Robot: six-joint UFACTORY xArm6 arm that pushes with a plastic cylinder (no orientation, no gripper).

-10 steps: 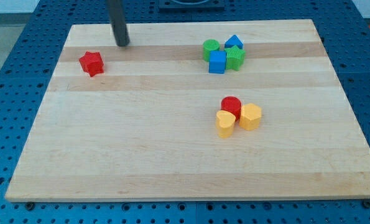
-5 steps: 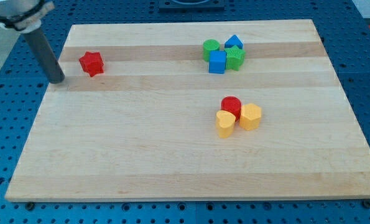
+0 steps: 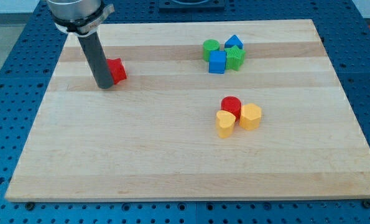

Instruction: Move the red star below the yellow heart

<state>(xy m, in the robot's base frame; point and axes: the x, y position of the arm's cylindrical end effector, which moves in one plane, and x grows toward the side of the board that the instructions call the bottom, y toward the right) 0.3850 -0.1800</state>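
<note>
My tip (image 3: pixel 105 85) touches the red star (image 3: pixel 117 70) from the view's left; its pointing seems hidden.

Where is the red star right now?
The red star sits in the upper left part of the wooden board, pressed against the right side of my tip, far to the left of the yellow heart.

My arm comes in from the view's top left, its pale wrist collar cut off by the frame edge. From it the dark rod hangs nearly upright — leaning slightly toward the view's right — and my tip (image 3: pixel 105 86) is planted down at working height.
</note>
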